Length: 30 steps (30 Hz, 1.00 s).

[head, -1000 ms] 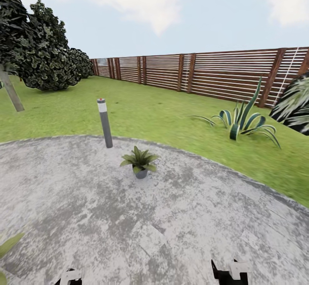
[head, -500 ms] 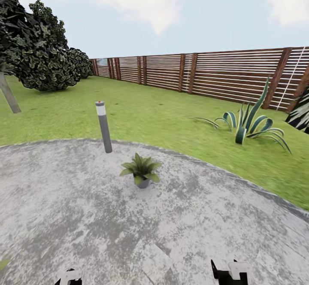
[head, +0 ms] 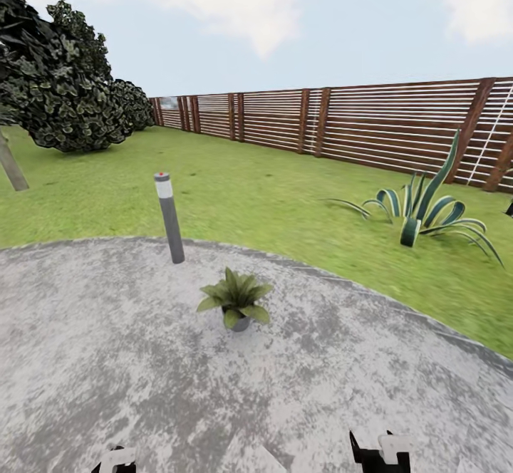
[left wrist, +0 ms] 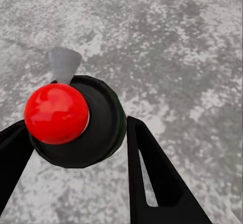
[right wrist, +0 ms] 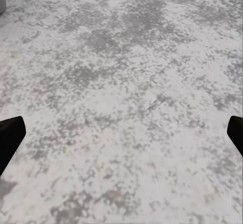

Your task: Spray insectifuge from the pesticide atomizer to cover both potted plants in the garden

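In the left wrist view the pesticide atomizer (left wrist: 56,114) shows from above as a red ball top on a dark round collar. My left gripper (left wrist: 76,135) is shut on it, with a black finger on each side. My left gripper (head: 117,460) also peeks in at the head view's lower edge, low over the grey stone patio (head: 356,380). My right gripper (right wrist: 121,138) is open over bare stone, its fingers wide apart, and it shows again (head: 381,451) at the head view's lower edge. One potted plant (head: 235,300), green leaves in a small grey pot, stands on the patio ahead of both grippers. The other potted plant is out of view.
A grey bollard lamp (head: 169,218) with a red dot stands at the patio's far edge, behind the plant. Green lawn (head: 271,195) lies beyond, with a striped agave (head: 420,211) at the right, dark trees (head: 60,88) at the left and a brown slat fence (head: 342,122) at the back.
The whole picture has shifted, so the camera has moved: plant and lamp sit lower, the agave further right. A leaf at the lower left edge has left view. Both grippers stay put.
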### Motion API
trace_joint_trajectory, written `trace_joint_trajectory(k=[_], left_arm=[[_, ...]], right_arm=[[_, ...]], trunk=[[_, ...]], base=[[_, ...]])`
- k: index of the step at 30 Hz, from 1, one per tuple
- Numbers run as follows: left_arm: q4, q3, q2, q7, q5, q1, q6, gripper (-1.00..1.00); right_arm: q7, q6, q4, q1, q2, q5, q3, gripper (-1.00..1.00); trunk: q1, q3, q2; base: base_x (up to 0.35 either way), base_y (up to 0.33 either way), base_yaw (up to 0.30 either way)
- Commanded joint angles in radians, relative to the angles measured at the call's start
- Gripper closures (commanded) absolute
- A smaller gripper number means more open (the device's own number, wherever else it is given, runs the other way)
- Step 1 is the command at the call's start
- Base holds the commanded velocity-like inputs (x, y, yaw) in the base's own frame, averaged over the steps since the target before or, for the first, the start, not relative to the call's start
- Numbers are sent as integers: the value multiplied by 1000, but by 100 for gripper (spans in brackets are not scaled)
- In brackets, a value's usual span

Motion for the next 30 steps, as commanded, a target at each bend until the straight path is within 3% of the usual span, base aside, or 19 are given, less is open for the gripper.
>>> trace_joint_trajectory(k=[1, 17, 30], left_arm=[[1, 0, 0, 0, 2, -1, -3, 100], [1, 0, -1, 0, 2, -1, -3, 100], [0, 0, -2, -2, 0, -1, -3, 100]], right_arm=[[5, -3, 1, -1, 0, 6, -9, -100], [5, -3, 1, -1, 1, 6, -9, -100], [5, -3, 1, -1, -1, 7, -9, -100]], trunk=[[0, -1, 0], [0, -1, 0], [0, -1, 0]], base=[[340, 1, 0], [317, 0, 0], [25, 0, 0]])
